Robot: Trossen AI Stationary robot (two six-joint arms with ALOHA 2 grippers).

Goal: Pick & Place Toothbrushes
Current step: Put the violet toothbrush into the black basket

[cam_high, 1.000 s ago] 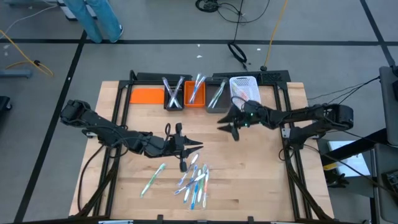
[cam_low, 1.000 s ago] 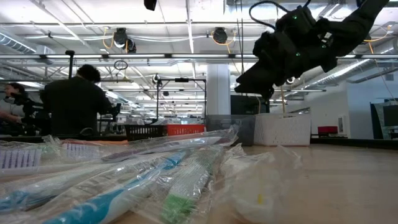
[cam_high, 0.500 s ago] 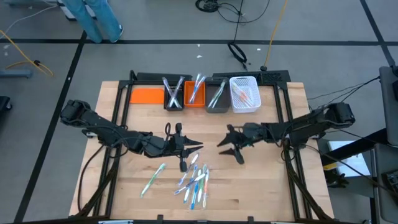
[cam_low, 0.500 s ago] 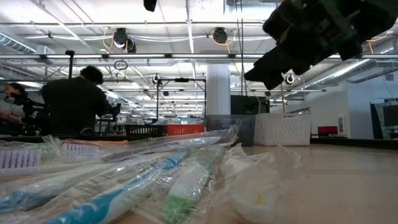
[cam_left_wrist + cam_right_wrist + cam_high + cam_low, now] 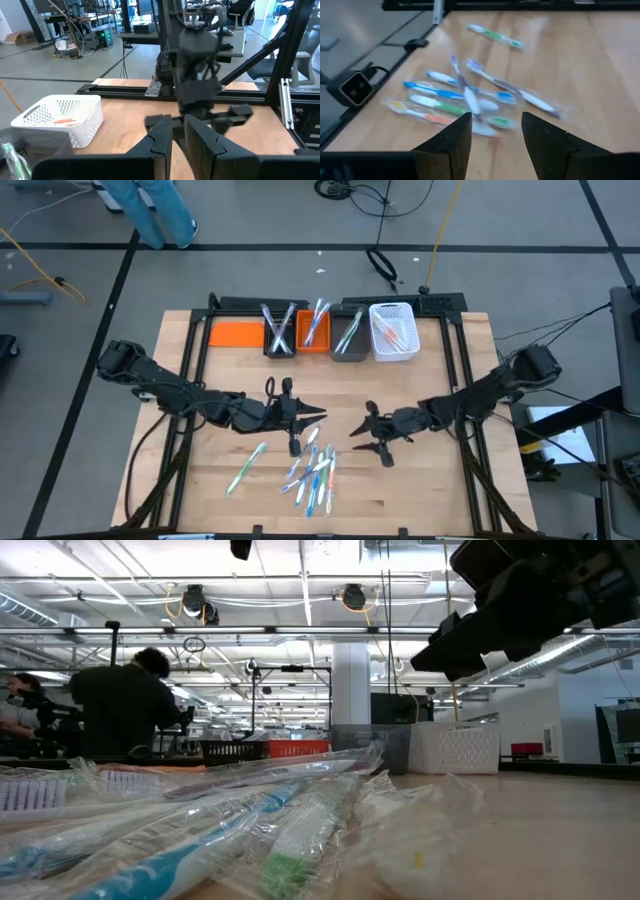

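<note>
Right gripper (image 5: 368, 438), fingers spread and empty, hovers just beside the heap of clear-wrapped blue, green and pink toothbrushes (image 5: 313, 470) on the pale wooden table (image 5: 430, 480). Left gripper (image 5: 318, 414) slightly open, empty, near the heap's far edge.

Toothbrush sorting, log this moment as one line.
right end effector: open, empty, beside toothbrush pile | left end effector: slightly open, waiting above pile | bins: partly filled

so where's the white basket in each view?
High: white basket at the right end of the bin row along the table's far edge.
Low: in the background, right of centre.
Left wrist: at the picture's left edge, beyond the right gripper.
Right wrist: not in it.
Shared landmark: the grey bin next to the basket, also in the low view.
</note>
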